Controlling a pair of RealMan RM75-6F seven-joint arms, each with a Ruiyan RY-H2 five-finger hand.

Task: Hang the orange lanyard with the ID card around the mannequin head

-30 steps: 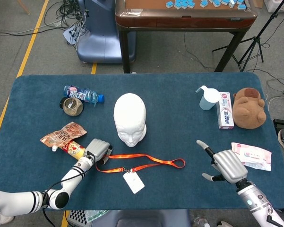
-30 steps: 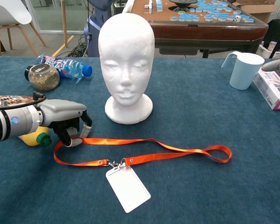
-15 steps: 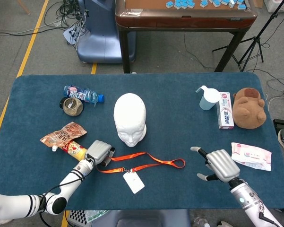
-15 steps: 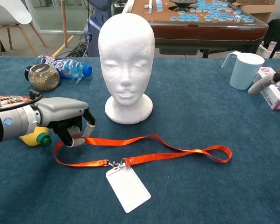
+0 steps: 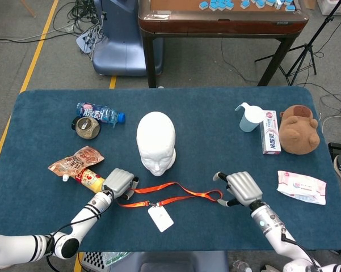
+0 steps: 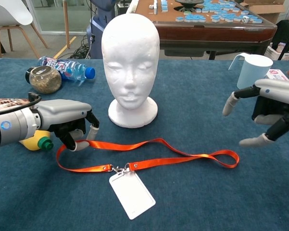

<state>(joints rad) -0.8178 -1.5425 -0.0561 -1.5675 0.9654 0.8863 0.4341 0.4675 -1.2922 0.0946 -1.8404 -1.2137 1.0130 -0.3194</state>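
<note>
Chest view shows the left hand's [image 6: 62, 122] fingers [image 6: 79, 142] curled down and pinching the left end of the orange lanyard [image 6: 149, 155], whose strap rises slightly off the blue surface [image 6: 192, 110] at that grip. From there the lanyard lies flat in a long loop running rightward in front of the mannequin head [image 6: 130, 67], with the ID card [image 6: 131, 193] clipped at its near side. The right hand [image 6: 269, 108] hovers just beyond the loop's right end, its fingers [image 6: 252, 141] spread apart and holding nothing. Further out, a jar [image 6: 44, 79] and a water bottle [image 6: 67, 69] sit at the left, a pale cup [image 6: 252, 71] at the right. Head view adds a plush toy [image 5: 298, 128] and a tissue pack [image 5: 302, 186].
</note>
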